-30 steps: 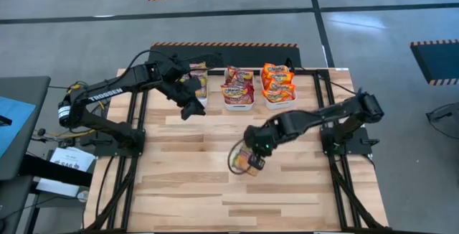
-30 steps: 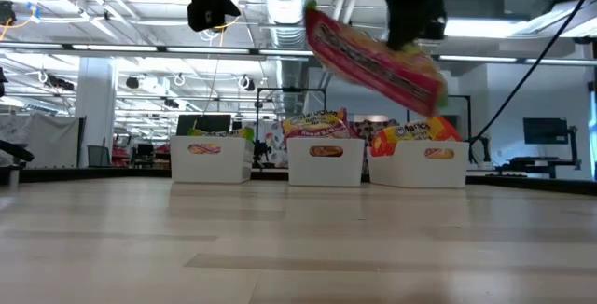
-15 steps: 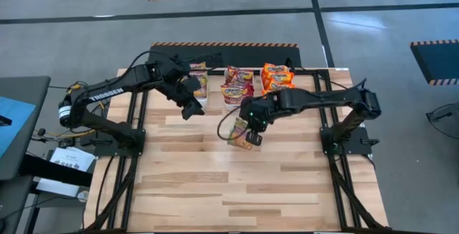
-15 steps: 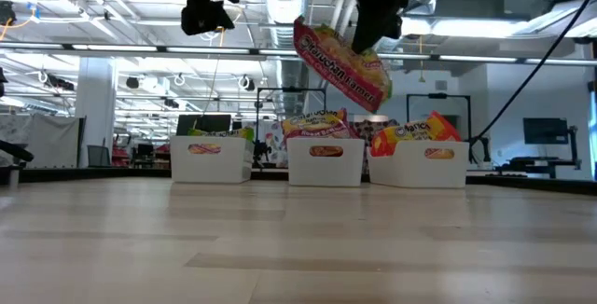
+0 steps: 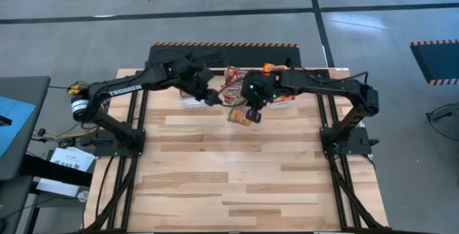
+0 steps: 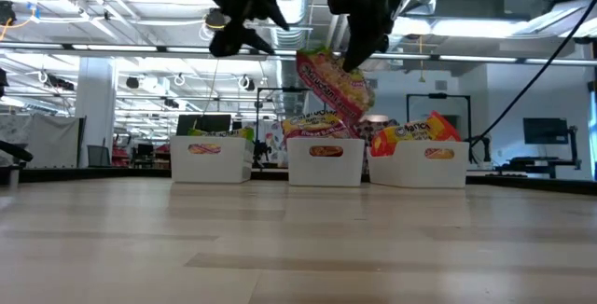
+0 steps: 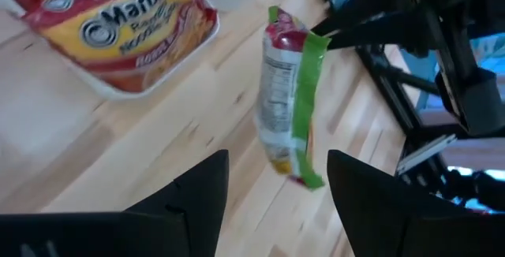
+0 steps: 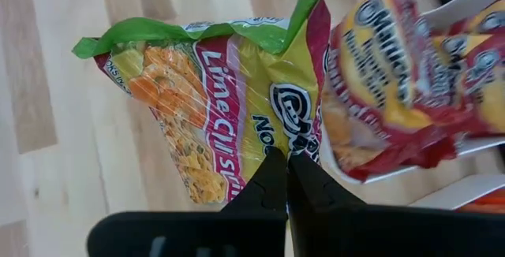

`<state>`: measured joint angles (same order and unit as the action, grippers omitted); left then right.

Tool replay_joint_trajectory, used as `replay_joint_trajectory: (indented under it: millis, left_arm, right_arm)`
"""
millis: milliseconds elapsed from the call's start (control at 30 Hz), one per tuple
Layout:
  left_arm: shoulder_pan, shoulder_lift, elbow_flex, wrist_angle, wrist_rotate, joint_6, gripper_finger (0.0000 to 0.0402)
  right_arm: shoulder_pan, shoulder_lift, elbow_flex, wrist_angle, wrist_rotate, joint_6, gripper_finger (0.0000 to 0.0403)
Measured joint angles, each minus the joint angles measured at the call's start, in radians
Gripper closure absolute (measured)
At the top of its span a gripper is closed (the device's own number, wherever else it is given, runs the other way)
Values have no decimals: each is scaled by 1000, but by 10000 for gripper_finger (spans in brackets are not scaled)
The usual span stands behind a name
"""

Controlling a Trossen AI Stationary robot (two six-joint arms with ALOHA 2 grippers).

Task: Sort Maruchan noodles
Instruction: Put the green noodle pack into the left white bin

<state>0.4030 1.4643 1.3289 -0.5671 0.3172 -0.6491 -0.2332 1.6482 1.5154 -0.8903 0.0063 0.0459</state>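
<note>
Wooden worktop (image 5: pixel 237 176) carrying 3 white bins (image 6: pixel 325 161) along far edge, each holding noodle packets (image 8: pixel 410 91). Right claw (image 8: pixel 286 180) clenched on green-trimmed noodle packet (image 8: pixel 229 107), dangling it in air just in front of middle bin. Left claw (image 7: pixel 276 182) half open, gripping nothing, hovering beside hanging packet, near left bin.

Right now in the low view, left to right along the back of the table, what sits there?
Left white plastic bin → middle white plastic bin, with the right hand's glossy green-trimmed noodle packet hanging above it → right white plastic bin heaped with orange packets.
</note>
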Motion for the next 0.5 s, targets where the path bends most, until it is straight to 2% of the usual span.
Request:
replay_joint_trajectory:
  millis: [300,500]
  left_arm:
    - [0,107,0,149,2,-54,201]
    - [0,163,0,258,42,-71,201]
  right_arm:
    - [-50,0,0,35,0,-77,395]
    - [-58,0,0,38,-1,-109,394]
